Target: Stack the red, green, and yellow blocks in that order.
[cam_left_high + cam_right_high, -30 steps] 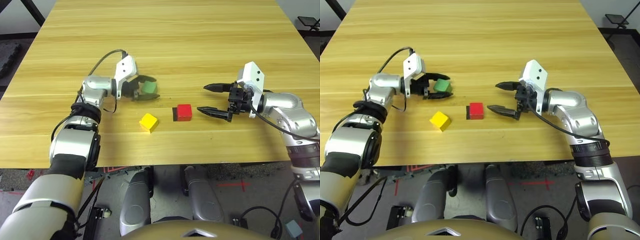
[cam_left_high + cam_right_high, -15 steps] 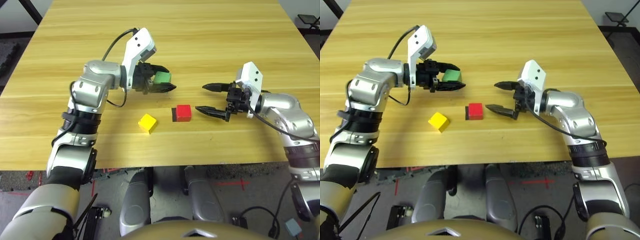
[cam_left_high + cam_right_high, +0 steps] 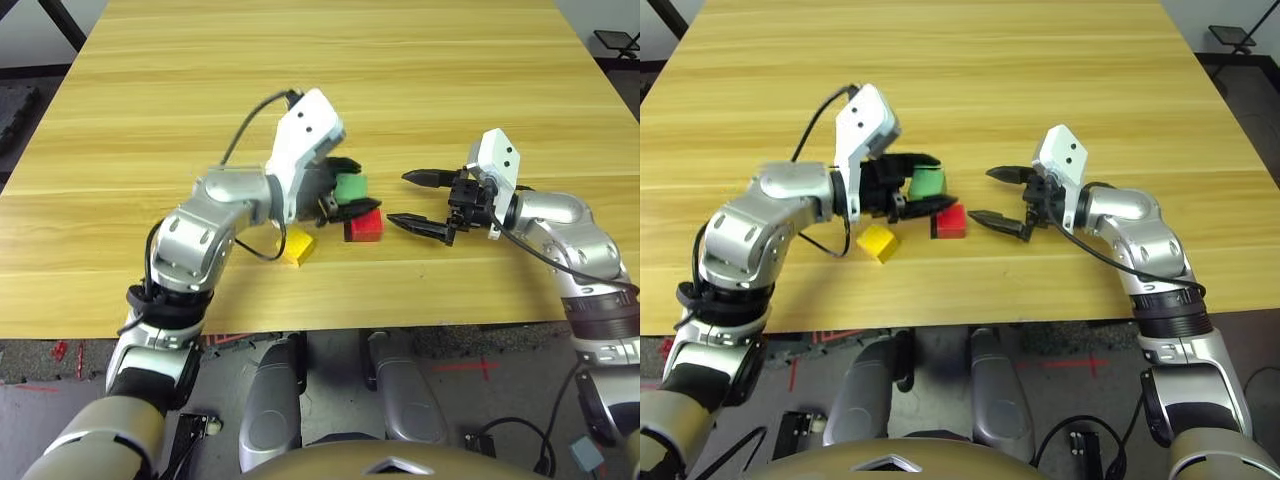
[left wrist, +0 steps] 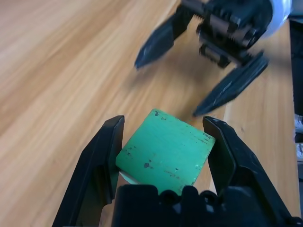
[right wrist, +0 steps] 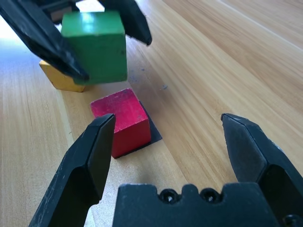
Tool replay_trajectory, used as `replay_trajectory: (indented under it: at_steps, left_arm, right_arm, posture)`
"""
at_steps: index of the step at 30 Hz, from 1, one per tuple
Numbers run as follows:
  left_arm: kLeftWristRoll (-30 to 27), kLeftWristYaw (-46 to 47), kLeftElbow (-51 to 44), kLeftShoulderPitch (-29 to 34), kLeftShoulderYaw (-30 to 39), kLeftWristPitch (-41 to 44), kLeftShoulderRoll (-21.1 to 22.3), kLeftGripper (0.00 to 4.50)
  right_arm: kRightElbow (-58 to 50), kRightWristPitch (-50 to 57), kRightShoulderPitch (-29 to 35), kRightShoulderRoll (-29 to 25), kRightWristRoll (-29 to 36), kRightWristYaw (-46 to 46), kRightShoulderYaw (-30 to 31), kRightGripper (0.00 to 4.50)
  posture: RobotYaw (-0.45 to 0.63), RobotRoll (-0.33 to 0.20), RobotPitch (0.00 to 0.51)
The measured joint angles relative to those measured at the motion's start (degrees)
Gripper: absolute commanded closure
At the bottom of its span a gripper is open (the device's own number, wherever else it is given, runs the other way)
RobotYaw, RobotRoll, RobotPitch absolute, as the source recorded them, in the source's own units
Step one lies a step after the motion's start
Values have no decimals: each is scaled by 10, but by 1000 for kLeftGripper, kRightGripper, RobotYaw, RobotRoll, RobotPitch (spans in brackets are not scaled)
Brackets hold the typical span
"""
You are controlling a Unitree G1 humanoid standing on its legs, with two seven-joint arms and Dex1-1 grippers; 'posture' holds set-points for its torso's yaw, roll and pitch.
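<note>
Green block (image 3: 350, 187) had come off the table, pinched in my left gripper (image 3: 345, 193), and hung just over the red block (image 3: 364, 226). Next I could lower it. My right gripper (image 3: 422, 200) waited, spread wide.

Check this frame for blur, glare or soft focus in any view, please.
Left wrist view: the right gripper ahead is motion-smeared, while the green block held in the left gripper is sharp. Right wrist view: bright glare washes out the table near the yellow block; the red block is crisp. Eye views: sharp except for the motion-blurred left gripper and wrist in the left eye view, evenly lit.
</note>
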Motion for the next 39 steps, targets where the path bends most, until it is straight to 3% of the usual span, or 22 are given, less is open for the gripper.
replay_trajectory:
  at_steps: [15,39]
  left_arm:
    - [5,57,17,-4,-54,-37,-38,1590]
    - [5,71,37,5,-67,-75,-45,1590]
  right_arm:
    - [-2,2,1,1,0,-6,-1,0]
    - [-9,21,8,0,0,-18,-1,0]
  posture:
    - [212,36,253]
    - [207,13,270]
